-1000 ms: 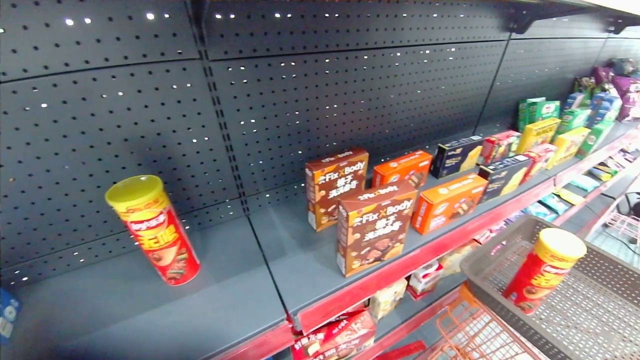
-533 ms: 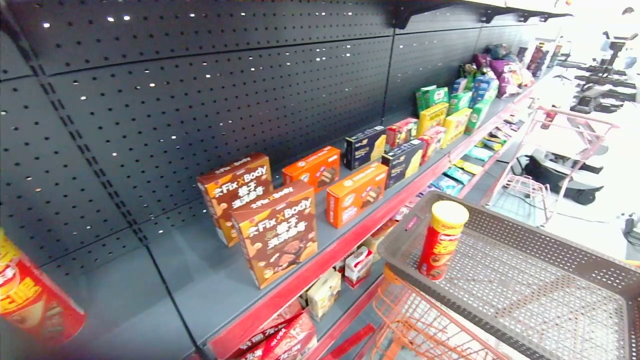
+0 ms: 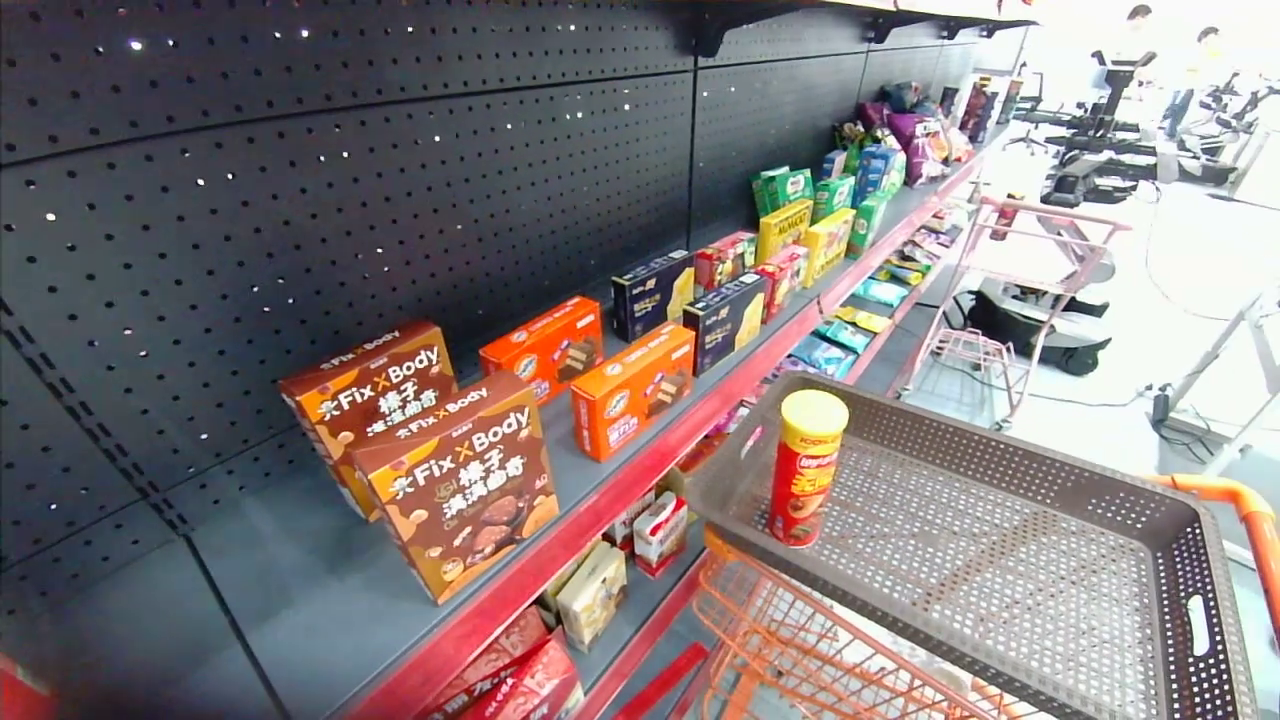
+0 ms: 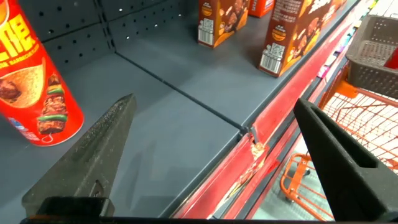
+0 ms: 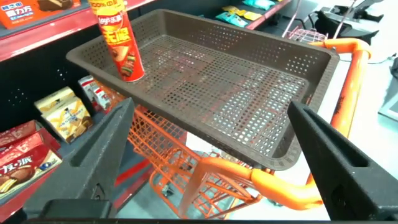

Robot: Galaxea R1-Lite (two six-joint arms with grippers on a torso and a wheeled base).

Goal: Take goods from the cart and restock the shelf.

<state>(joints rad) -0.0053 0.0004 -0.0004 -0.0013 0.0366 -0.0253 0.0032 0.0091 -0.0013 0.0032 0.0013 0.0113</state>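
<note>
A red chip can [image 3: 808, 466] with a yellow lid stands upright in the near-left corner of the grey perforated basket [image 3: 1000, 580] on top of the orange cart [image 3: 800, 650]. In the right wrist view the can [image 5: 118, 40] is at the basket's [image 5: 236, 81] far corner, and my right gripper [image 5: 211, 106] hangs open and empty above the cart. A second red can [image 4: 34, 81] stands on the grey shelf [image 4: 186, 118]. My left gripper [image 4: 214, 104] is open and empty over the shelf's red front edge, beside that can.
Brown boxes [image 3: 460, 480], orange boxes [image 3: 630, 390] and dark boxes [image 3: 720, 315] line the shelf [image 3: 300, 600] to the right. Bare shelf lies left of the brown boxes. Packets fill the lower shelf [image 3: 590, 600]. A pink cart [image 3: 1000, 290] stands farther down the aisle.
The head camera has swung to the right: the shelf can has slipped off the picture's left edge and the cart basket has come fully into view. The goods themselves have not moved.
</note>
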